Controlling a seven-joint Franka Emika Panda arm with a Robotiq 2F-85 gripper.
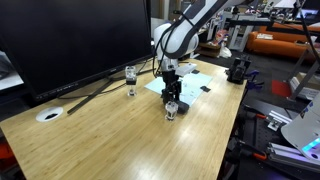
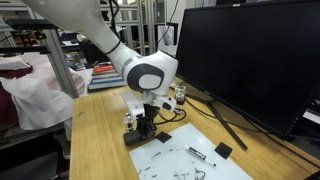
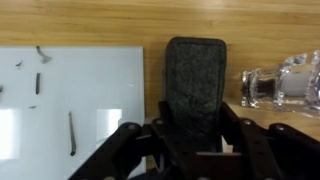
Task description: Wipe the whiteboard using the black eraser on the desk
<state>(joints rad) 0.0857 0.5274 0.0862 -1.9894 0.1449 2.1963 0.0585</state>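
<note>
Both fingers of my gripper (image 3: 195, 128) clamp the black eraser (image 3: 195, 75), hiding its lower end. I see the whiteboard (image 3: 70, 100) only partly.

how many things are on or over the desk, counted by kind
whiteboard: 1
black eraser: 1
clear glass objects: 2
white round disc: 1
monitor: 1
marker: 1
total: at least 7

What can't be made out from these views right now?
- Eraser in both exterior views: merges with the dark tool.
- Whiteboard marks: too small in exterior views; the wrist view's left edge crops it.
</note>
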